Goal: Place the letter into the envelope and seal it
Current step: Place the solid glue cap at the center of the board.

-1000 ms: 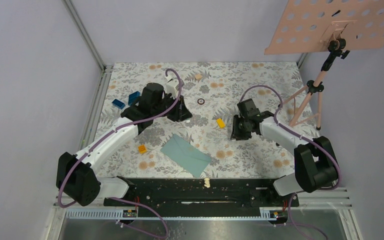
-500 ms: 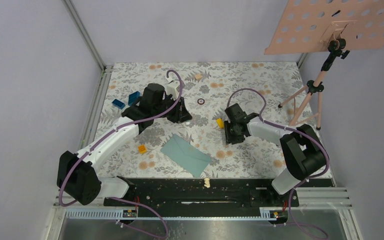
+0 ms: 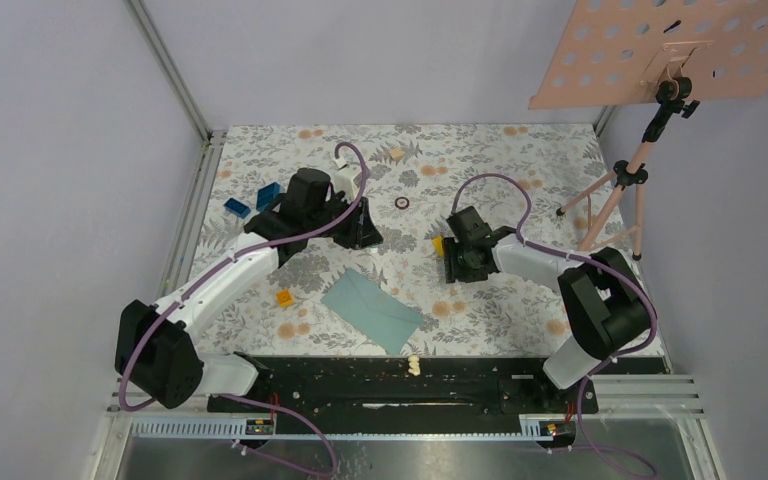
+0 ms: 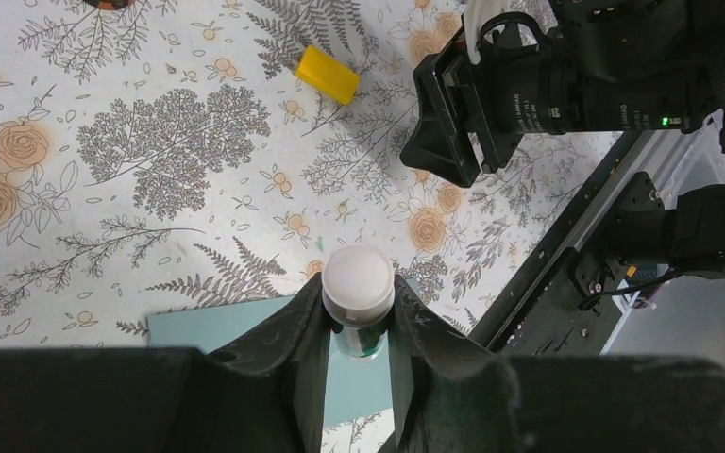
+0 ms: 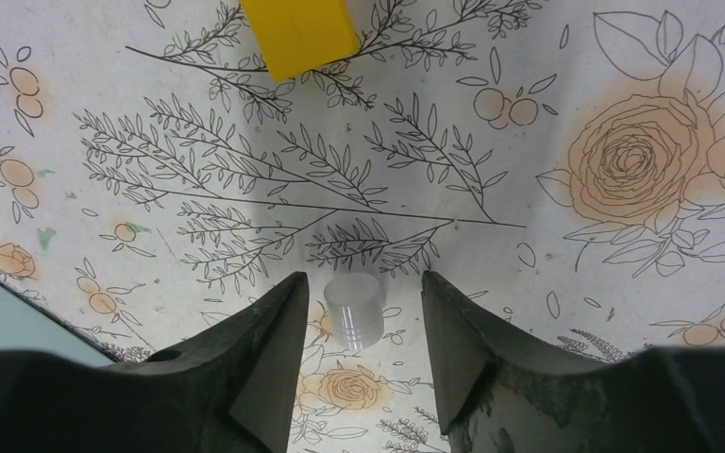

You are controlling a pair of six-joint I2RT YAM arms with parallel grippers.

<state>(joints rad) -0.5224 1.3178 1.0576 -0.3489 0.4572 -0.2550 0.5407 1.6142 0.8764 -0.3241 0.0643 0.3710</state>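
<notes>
A flat teal grey-green paper envelope (image 3: pixel 372 310) lies on the floral-printed counter (image 3: pixel 520 170) between the two arms, near the front edge. Whether anything is inside it cannot be made out, but its flap looks folded shut. The left fingers (image 4: pixel 302 368) are clenched around a small round tube with a white top and a green body (image 4: pixel 358 281). In the left wrist view the envelope shows behind the tube, largely covered by the dark fingers. The right fingers (image 5: pixel 264 349) stand released and apart, with a short translucent whitish cylinder (image 5: pixel 354 310), smooth like plastic, on the counter in the gap between them. It appears to touch neither finger. A bright yellow rectangular block (image 5: pixel 297 28) sits just beyond it, cut off by the top of the right wrist view. Only a pale teal corner of the envelope shows at that view's left edge.
</notes>
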